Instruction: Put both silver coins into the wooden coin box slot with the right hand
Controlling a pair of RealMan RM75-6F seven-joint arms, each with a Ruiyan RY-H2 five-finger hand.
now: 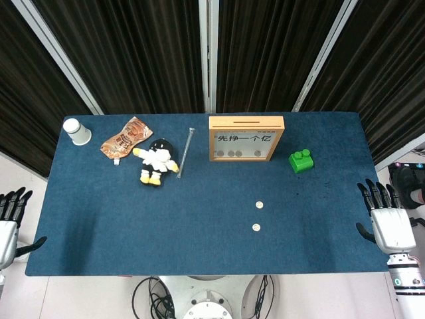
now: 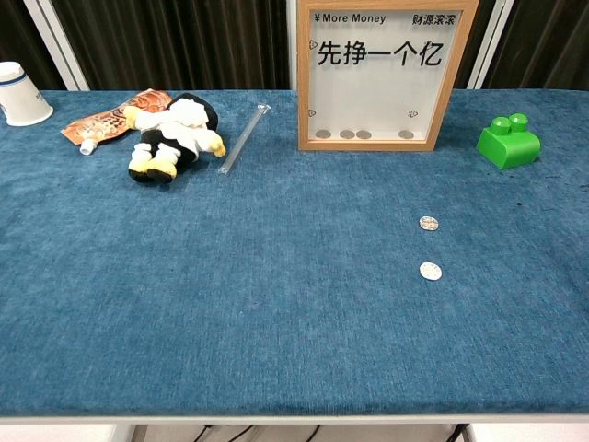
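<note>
Both silver coins lie flat on the blue surface point(image 1: 199, 219), untouched: the far coin point(image 1: 260, 205) and the near coin point(image 1: 256, 227) sit close together at about five o'clock from the wooden coin box point(image 1: 246, 138). The box stands upright with its slot on top, so each coin must be lifted and tipped in; four coins already rest inside. The right hand point(image 1: 387, 219) waits off the surface's right edge, fingers spread, empty. The left hand point(image 1: 9, 222) idles opposite, holding nothing.

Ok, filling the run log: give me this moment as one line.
stage: not started | silver coins: both on table, apart | wooden coin box: upright | right hand: open, off table edge | left hand: open
</note>
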